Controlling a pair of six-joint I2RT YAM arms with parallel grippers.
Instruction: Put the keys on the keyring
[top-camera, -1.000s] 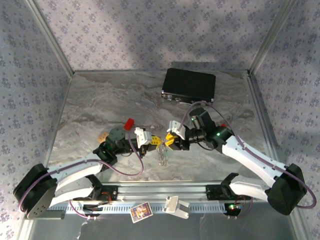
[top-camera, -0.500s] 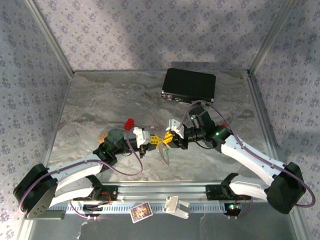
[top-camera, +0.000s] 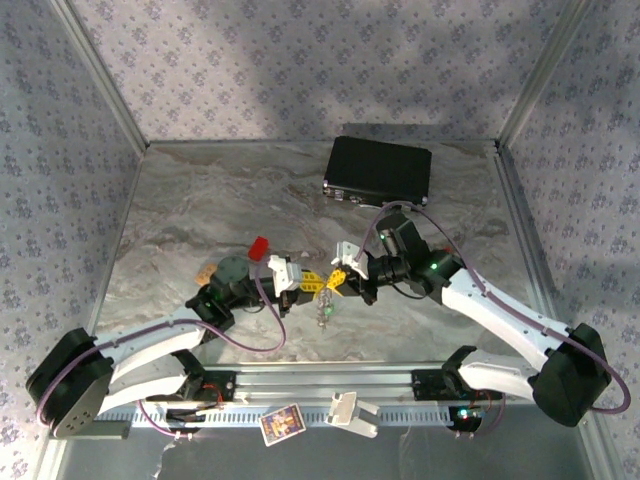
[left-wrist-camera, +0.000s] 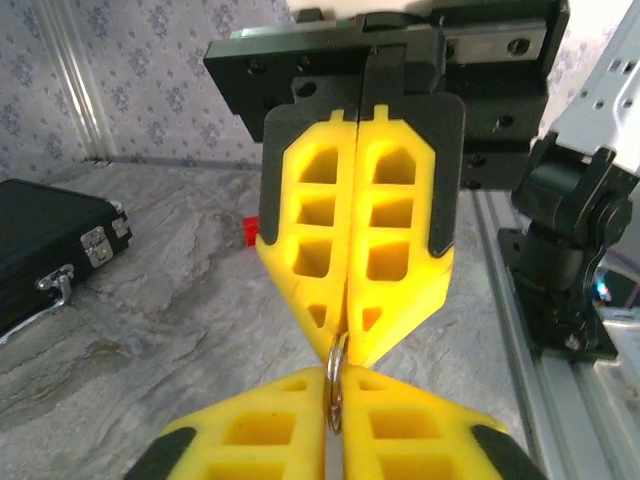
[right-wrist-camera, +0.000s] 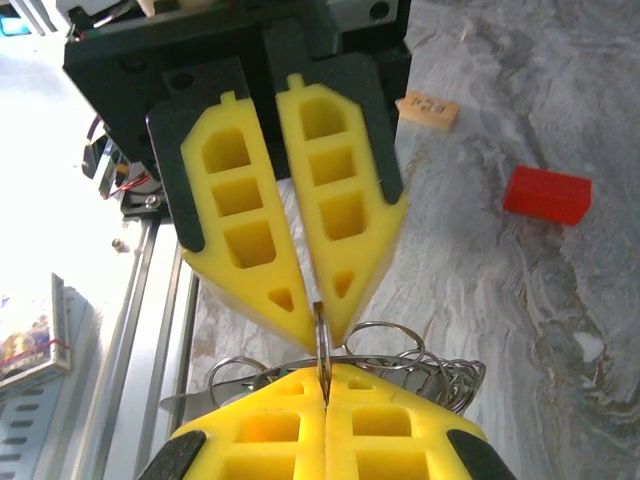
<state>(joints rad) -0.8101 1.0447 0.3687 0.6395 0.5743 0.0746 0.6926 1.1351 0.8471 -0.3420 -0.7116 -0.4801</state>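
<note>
My left gripper (top-camera: 316, 285) and right gripper (top-camera: 334, 282) meet tip to tip above the near middle of the table. The right is shut on a thin silvery ring (left-wrist-camera: 337, 398) of the keyring, and the left is slightly open around it. In the right wrist view that ring (right-wrist-camera: 322, 345) stands edge-on between my yellow fingers (right-wrist-camera: 400, 425), with a tangle of silvery loops (right-wrist-camera: 440, 368) behind it. The rest of the keyring (top-camera: 323, 313) hangs below the tips, pale greenish. I cannot make out the keys in that bundle.
A black case (top-camera: 378, 170) lies at the back right. A red block (top-camera: 259, 246) and a tan piece (top-camera: 207, 272) sit left of the grippers. A card (top-camera: 281, 423) and a white part (top-camera: 350, 410) lie on the front rail. Metal posts frame the table.
My right gripper has closed onto the ring that the left gripper held. The bundle hanging below has swung a little. Both arms stay nearly in place.
</note>
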